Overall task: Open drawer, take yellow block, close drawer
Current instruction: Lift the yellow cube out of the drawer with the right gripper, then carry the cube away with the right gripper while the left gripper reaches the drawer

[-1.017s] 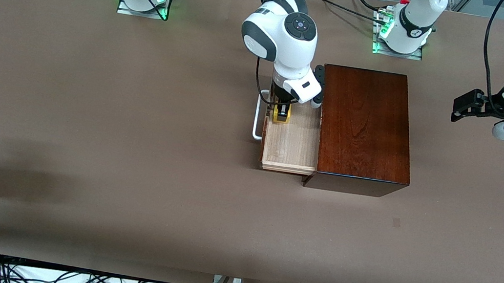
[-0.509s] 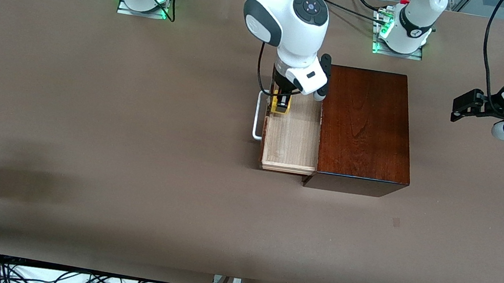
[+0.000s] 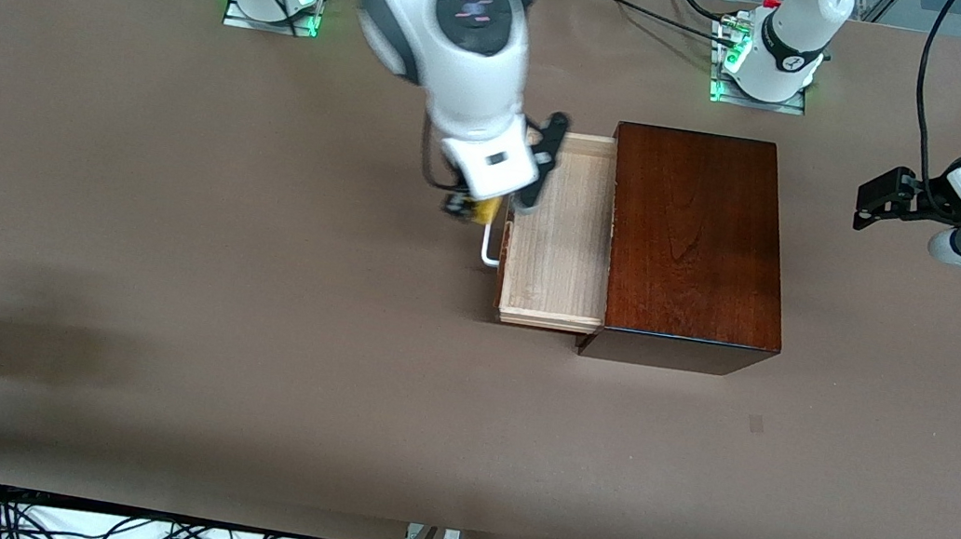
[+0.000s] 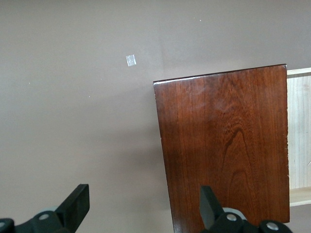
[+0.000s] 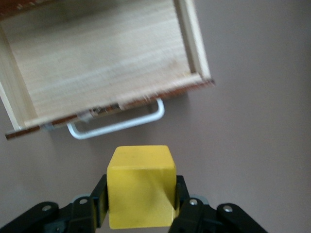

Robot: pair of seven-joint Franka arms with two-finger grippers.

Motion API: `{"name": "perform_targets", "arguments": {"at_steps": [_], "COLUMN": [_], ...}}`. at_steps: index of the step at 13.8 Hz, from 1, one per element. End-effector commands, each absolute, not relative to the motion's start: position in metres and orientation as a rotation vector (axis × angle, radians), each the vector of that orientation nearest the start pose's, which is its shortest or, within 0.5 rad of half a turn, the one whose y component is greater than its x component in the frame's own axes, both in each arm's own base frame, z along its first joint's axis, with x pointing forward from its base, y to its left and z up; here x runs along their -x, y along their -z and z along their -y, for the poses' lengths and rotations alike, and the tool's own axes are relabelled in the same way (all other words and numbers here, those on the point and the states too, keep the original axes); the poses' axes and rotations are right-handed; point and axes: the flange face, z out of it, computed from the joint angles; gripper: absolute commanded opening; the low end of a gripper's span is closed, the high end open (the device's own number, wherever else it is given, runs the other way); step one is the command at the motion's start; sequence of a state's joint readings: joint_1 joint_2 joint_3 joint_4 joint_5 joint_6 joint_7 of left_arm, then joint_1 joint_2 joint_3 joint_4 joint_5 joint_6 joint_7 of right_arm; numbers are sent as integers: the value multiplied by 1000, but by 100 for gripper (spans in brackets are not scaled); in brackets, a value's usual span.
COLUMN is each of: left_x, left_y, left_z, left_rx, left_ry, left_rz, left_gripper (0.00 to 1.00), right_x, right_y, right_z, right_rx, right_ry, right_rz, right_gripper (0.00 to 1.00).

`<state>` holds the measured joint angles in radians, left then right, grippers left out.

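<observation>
A brown table (image 3: 162, 262) carries a mahogany box (image 3: 696, 243), its drawer (image 3: 557, 261) pulled open.

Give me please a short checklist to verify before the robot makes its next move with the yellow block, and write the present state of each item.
1. yellow block held firmly in the right gripper: ok, fingers shut on both its sides.
2. Block lifted out of the drawer: ok, it hangs over the table just outside the white handle.
3. Drawer tray holds nothing more: ok, only bare wood shows.
4. Drawer closed: not ok, it stands pulled out of the dark wooden box.
5. left gripper out of the way: ok, it waits open over the table beside the box, toward the left arm's end.
6. Spot to put the block down: cannot tell.
</observation>
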<state>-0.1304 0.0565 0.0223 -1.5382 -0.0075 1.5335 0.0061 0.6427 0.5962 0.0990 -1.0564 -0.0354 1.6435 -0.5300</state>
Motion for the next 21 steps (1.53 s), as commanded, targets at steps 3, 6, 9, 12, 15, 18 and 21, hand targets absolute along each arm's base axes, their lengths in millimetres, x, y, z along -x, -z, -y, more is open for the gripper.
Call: {"name": "perform_targets", "arguments": {"at_steps": [3, 6, 9, 12, 15, 18, 21], "left_x": [-568, -561, -556, -540, -517, -488, -460], "left_y": [-609, -619, -623, -595, -582, -541, -504], "left_z": [107, 153, 205, 275, 350, 417, 484], "left_rx": [3258, 3267, 3248, 3172, 3118, 3046, 2852], "left_ry": [-84, -50, -36, -105, -29, -119, -13], "left_rz": [-274, -408, -562, -760, -961, -1141, -1441], "left_gripper": [100, 100, 100, 100, 100, 100, 100], "right_x": [-572, -587, -596, -598, -598, -592, -579], "right_y": [-547, -570, -573, -568, -545, -509, -465], "right_z": [-387, -332, -264, -220, -188, -151, -131], "right_rx": [2646, 2754, 2817, 2887, 2964, 2976, 3000], "right_ry": [-36, -38, -90, -153, -221, -207, -153], "right_rz": [1683, 1551, 1357, 1202, 946, 820, 641], "right_gripper": [14, 13, 14, 14, 13, 13, 14]}}
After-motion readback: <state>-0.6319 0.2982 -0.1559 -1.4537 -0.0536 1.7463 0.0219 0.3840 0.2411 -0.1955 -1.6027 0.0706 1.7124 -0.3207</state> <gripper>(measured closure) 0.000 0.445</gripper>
